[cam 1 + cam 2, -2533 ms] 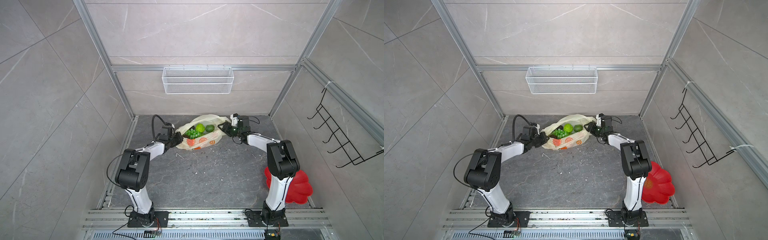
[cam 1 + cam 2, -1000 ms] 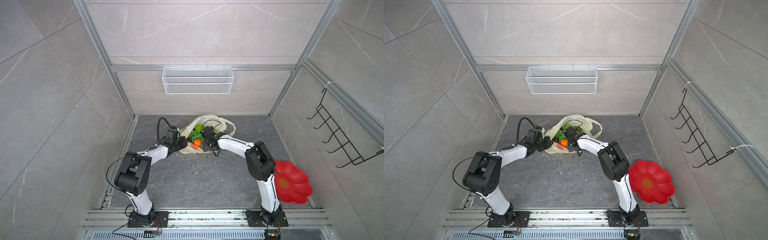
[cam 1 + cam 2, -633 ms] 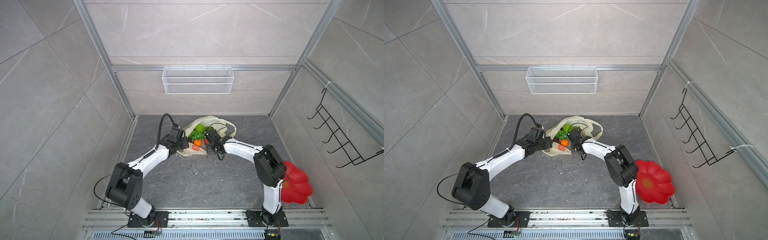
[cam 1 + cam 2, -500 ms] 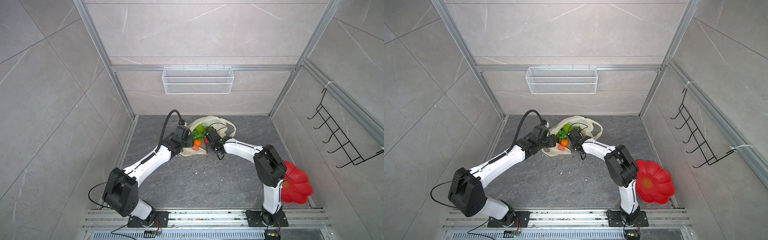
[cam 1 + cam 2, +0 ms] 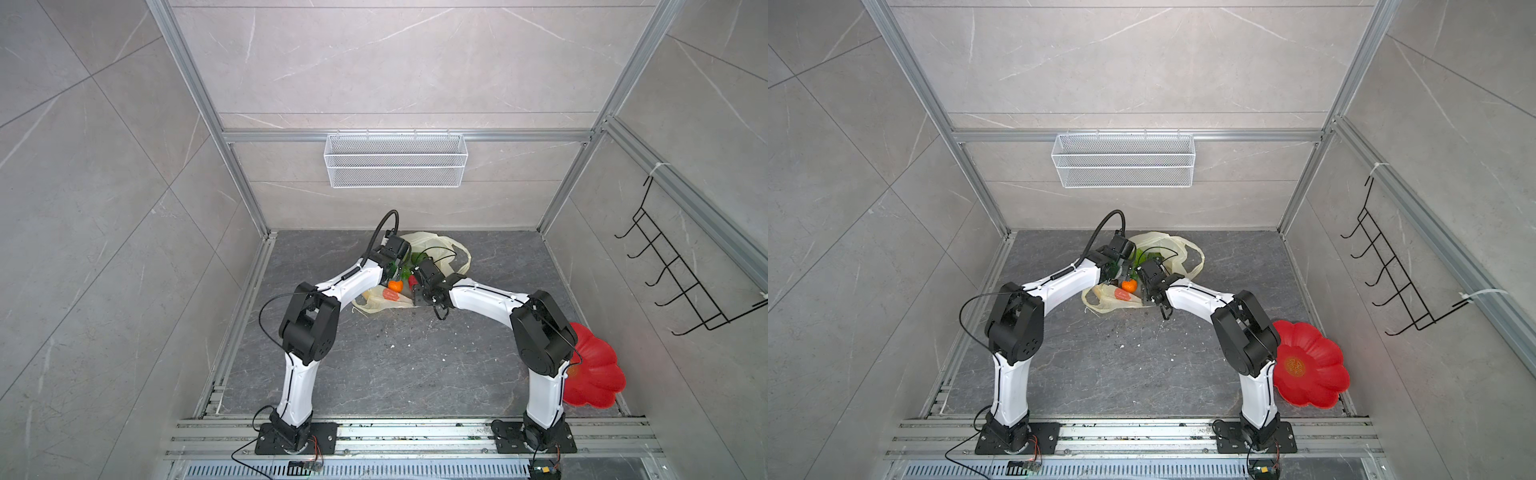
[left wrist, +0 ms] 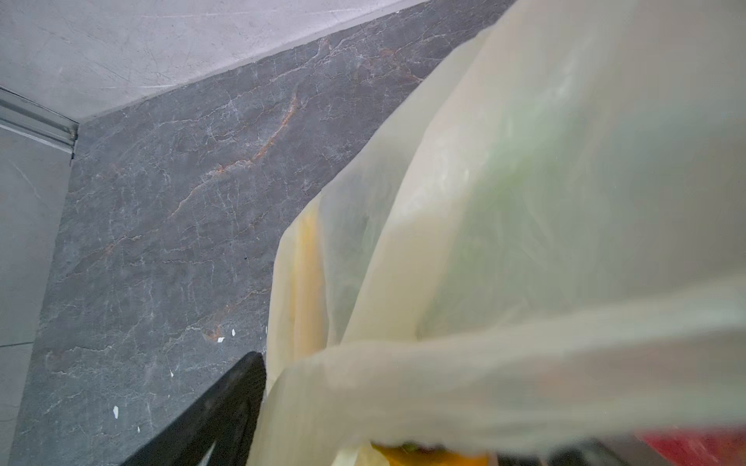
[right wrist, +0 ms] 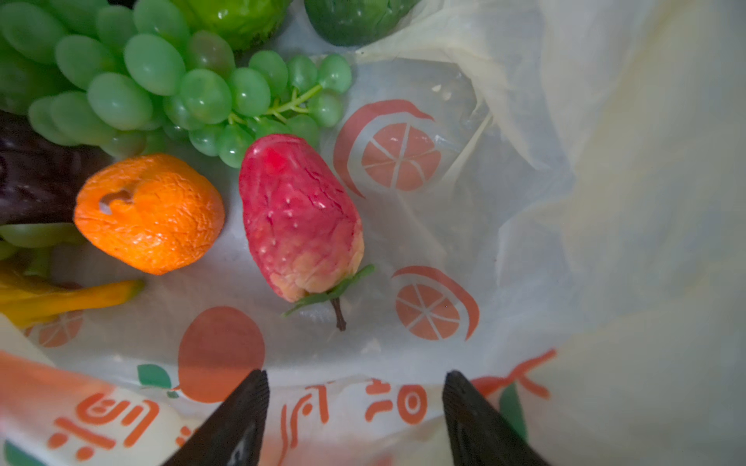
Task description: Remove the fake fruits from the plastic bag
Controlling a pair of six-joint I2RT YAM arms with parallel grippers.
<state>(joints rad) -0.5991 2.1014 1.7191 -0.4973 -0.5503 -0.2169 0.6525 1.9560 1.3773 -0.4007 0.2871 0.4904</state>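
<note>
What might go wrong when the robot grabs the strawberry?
The right pincer is open, short of the strawberry, with loose plastic bag beside it; it may pinch film along with the fruit. The strawberry lies against the grapes, so they might get nudged. Bag film drapes over the left wrist view and could snag.

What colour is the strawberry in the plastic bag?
The strawberry is red, paler at one end; clearest in the right wrist view.
</note>
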